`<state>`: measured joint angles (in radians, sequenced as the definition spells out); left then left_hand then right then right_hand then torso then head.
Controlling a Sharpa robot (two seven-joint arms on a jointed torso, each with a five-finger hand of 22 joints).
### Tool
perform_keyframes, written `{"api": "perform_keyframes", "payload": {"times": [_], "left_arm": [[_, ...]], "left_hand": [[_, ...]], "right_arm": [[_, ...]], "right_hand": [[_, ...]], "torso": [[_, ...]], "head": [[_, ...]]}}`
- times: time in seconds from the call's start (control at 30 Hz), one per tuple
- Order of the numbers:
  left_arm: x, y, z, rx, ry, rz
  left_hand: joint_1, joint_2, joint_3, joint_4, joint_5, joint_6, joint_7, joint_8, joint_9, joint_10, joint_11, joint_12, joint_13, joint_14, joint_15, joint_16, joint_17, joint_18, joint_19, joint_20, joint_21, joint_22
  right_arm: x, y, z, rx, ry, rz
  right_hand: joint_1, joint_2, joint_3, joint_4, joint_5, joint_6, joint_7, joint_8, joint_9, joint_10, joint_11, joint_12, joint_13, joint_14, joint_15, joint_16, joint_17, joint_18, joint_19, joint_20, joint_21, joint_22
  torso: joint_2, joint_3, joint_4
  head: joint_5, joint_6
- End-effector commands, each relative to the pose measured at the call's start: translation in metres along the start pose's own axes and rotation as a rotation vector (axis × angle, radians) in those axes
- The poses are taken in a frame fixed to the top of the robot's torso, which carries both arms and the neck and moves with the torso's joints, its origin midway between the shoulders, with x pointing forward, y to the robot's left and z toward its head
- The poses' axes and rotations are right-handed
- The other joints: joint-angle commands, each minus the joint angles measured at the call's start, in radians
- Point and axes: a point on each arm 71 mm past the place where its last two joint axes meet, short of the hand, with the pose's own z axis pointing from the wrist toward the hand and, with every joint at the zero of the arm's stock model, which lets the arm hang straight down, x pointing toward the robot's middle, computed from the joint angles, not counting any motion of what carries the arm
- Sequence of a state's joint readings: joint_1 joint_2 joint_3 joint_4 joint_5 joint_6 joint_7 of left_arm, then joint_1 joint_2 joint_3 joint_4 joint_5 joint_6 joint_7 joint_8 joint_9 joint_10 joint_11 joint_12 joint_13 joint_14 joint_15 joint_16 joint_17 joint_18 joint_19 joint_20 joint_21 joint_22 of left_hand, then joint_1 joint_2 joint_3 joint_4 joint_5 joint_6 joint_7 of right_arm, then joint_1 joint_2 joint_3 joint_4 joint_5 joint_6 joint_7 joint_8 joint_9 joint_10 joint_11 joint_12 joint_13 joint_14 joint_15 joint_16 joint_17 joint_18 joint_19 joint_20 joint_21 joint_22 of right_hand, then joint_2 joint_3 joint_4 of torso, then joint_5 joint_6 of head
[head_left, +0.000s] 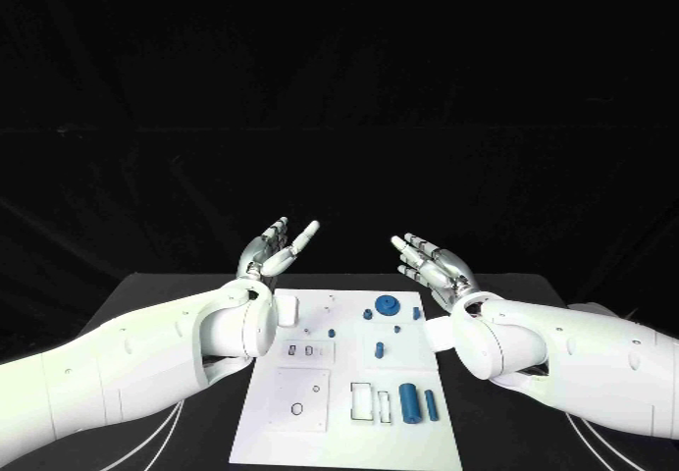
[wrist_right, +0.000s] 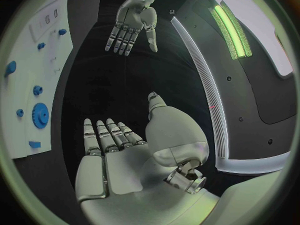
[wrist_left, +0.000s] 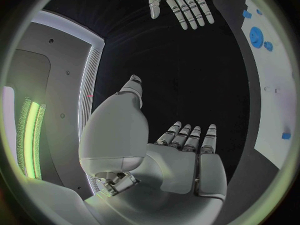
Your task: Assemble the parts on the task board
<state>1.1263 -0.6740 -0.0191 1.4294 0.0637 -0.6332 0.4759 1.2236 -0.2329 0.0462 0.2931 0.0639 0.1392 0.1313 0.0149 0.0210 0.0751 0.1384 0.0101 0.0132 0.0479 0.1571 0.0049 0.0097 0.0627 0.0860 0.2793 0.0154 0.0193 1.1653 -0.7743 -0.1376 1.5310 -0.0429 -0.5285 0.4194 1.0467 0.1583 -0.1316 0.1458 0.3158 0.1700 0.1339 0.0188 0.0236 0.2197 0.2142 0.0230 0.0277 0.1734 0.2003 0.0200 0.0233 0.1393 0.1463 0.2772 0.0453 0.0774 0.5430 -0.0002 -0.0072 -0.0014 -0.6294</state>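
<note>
board edges: task board far-left part covered by left arm; right arm hides its right edge mid-way
wrist views: board cut off by circle rim, partly seen
small parts: tiny blue pieces at far end, shape too small to tell
surface: surface corners hidden under both arms
</note>
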Motion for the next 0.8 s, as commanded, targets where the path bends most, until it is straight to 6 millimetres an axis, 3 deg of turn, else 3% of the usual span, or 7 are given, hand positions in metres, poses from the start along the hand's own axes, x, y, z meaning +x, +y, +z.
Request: {"api": "perform_keyframes", "payload": {"times": [0.03,0.3,0.47,0.57,0.67,0.73,0.8], "left_arm": [[0.004,0.000,0.000,-0.009,0.045,-0.035],[-0.011,-0.001,-0.001,-0.010,0.036,-0.035],[-0.016,-0.003,-0.003,-0.007,0.040,-0.038],[-0.020,-0.005,-0.005,0.002,0.041,-0.039],[-0.025,-0.007,-0.008,0.013,0.045,-0.042],[-0.027,-0.009,-0.010,0.016,0.047,-0.043],[-0.030,-0.010,-0.013,0.018,0.055,-0.047]], "left_hand": [[0.028,-0.002,0.003,0.009,0.005,0.009,0.053,0.007,0.001,-0.001,0.010,0.004,0.001,0.000,0.009,0.006,0.001,0.009,0.002,0.009,0.005,0.001],[0.030,0.005,0.010,0.009,0.003,0.013,0.056,0.008,0.002,0.004,0.014,0.005,0.002,0.004,0.011,0.007,0.002,0.011,0.000,0.009,0.005,0.002],[0.039,0.018,0.026,0.008,-0.001,0.031,0.068,0.011,0.005,0.022,0.026,0.008,0.005,0.025,0.021,0.011,0.006,0.020,-0.001,0.009,0.006,0.002],[0.066,0.044,0.052,0.007,-0.005,0.091,0.085,0.024,0.013,0.076,0.046,0.020,0.012,0.082,0.030,0.026,0.016,0.034,0.015,0.013,0.014,0.007],[0.097,0.081,0.084,0.002,-0.006,0.187,0.114,0.045,0.024,0.175,0.077,0.040,0.023,0.190,0.059,0.057,0.031,0.047,0.087,0.018,0.044,0.025],[0.117,0.102,0.100,0.004,-0.013,0.251,0.120,0.059,0.031,0.245,0.085,0.054,0.029,0.306,0.092,0.092,0.045,0.042,0.183,0.017,0.087,0.048],[0.139,0.125,0.115,-0.005,-0.009,0.355,0.124,0.086,0.043,0.379,0.098,0.085,0.043,0.489,0.074,0.148,0.069,0.039,0.370,0.017,0.172,0.092]], "right_arm": [[0.010,-0.001,0.000,0.029,0.147,0.004],[-0.002,0.005,0.000,-0.036,0.114,-0.093],[-0.005,0.008,0.000,-0.074,0.110,-0.133],[-0.006,0.010,0.001,-0.104,0.109,-0.170],[-0.009,0.013,0.002,-0.134,0.108,-0.221],[-0.010,0.016,0.004,-0.154,0.114,-0.264],[-0.012,0.019,0.006,-0.173,0.126,-0.318]], "right_hand": [[0.055,0.017,-0.015,-0.013,0.014,0.026,0.133,0.009,0.004,0.030,0.018,0.008,0.003,0.025,0.016,0.006,0.003,0.004,0.003,0.015,0.012,0.005],[0.099,0.024,-0.015,-0.053,0.013,0.065,0.137,0.014,0.008,0.076,0.022,0.012,0.007,0.067,0.022,0.011,0.007,-0.001,0.012,0.014,0.024,0.013],[0.160,0.031,0.001,-0.111,0.004,0.154,0.148,0.028,0.016,0.176,0.033,0.023,0.014,0.176,0.033,0.024,0.016,-0.011,0.048,0.015,0.052,0.032],[0.201,0.030,0.023,-0.154,-0.020,0.232,0.150,0.041,0.023,0.263,0.040,0.031,0.019,0.265,0.039,0.034,0.021,-0.018,0.089,0.016,0.080,0.051],[0.249,0.021,0.055,-0.208,-0.037,0.402,0.146,0.079,0.041,0.509,0.029,0.077,0.040,0.497,0.024,0.081,0.041,-0.012,0.192,0.009,0.140,0.093],[0.268,0.014,0.075,-0.237,-0.045,0.526,0.133,0.105,0.052,0.637,0.010,0.102,0.045,0.656,0.001,0.114,0.051,0.016,0.382,0.012,0.245,0.162],[0.284,0.010,0.097,-0.263,-0.049,0.645,0.120,0.125,0.058,0.695,-0.006,0.110,0.042,0.721,-0.019,0.126,0.050,0.037,0.459,0.012,0.283,0.174]], "torso": [[0.000,-0.0001,-0.0002],[0.002,0.0011,0.0031],[0.003,0.0007,0.0020],[0.005,0.0022,0.0020],[0.009,0.0033,0.0002],[0.012,0.0034,-0.0011],[0.017,0.0039,-0.0020]], "head": [[0.000,0.000],[-0.009,-0.015],[-0.012,-0.018],[-0.013,-0.022],[-0.011,-0.021],[-0.010,-0.022],[-0.010,-0.022]]}}
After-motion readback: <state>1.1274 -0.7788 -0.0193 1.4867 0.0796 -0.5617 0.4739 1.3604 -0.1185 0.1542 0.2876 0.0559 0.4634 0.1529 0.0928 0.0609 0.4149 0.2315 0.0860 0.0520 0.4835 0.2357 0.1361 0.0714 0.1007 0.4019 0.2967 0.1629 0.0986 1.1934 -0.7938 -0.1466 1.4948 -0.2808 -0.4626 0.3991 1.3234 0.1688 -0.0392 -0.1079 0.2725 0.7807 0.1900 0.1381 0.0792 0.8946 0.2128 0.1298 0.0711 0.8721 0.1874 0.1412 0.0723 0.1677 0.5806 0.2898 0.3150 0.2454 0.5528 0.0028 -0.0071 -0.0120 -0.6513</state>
